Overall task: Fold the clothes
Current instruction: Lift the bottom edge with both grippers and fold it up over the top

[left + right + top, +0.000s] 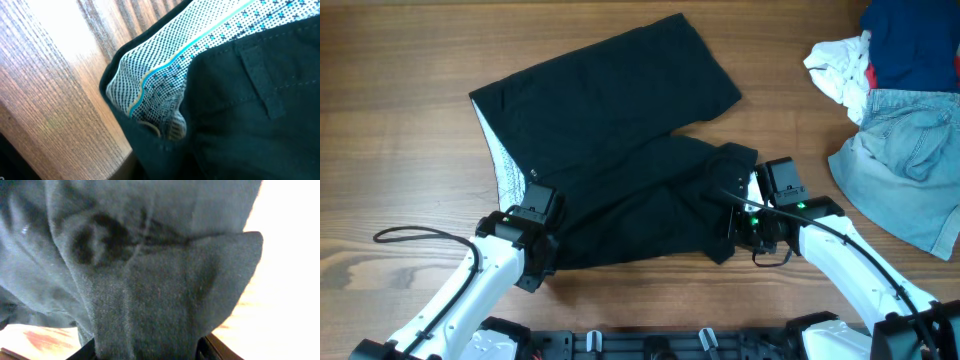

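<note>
The clothes [610, 150], a black shorts-like garment, lie spread over the middle of the wooden table. A pale dotted waistband lining [150, 75] shows at their left edge. My left gripper [542, 205] sits on the near waistband corner; in the left wrist view black fabric bunches into the jaws [165, 172] and hides the fingers. My right gripper [732, 205] is at the near right leg end. There a raised fold of the clothes [165, 295] runs down between its two dark fingers [212, 350], which are closing on it from both sides.
Light blue denim shorts [910, 185] lie at the right edge, with a navy garment [910, 45] and a white cloth [840, 65] behind them. A black cable loop [420, 238] sticks out from the left arm.
</note>
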{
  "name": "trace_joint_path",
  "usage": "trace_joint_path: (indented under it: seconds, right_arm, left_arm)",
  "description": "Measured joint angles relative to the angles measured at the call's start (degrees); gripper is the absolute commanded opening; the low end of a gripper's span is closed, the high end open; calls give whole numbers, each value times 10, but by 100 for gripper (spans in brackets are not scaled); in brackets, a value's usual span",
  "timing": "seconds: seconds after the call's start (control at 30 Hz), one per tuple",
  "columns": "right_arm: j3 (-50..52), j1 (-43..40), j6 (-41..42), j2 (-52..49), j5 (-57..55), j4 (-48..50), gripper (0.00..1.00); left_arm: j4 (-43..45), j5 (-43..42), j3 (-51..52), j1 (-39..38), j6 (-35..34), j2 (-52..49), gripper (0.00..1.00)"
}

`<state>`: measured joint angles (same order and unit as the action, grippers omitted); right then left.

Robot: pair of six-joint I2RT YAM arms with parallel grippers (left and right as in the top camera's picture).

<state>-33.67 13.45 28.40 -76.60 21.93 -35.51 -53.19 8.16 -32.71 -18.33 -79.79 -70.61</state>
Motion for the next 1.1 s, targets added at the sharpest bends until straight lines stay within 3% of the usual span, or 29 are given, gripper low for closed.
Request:
trace_joint_path:
  seconds: [0.17,0.33,0.57,0.9,1.1]
  right_arm:
    - [0,0,9,22,3,-31,5]
    - [-47,-19,-7,65,-1,-105,4]
    - [-200,-73,-73,86,-7,-190,4]
    - [-253,-100,-129,101,19,-281,4]
    - [-311,-101,-162,126,27,-328,4]
  left_arm:
    - [1,10,0,0,4,0,4]
    - [-47,15,-13,0,30,1,4]
    - [-172,15,-146,0,41,75,4]
    - [-282,-12,-209,0,43,212,4]
    - [-305,-33,-220,0,43,279,4]
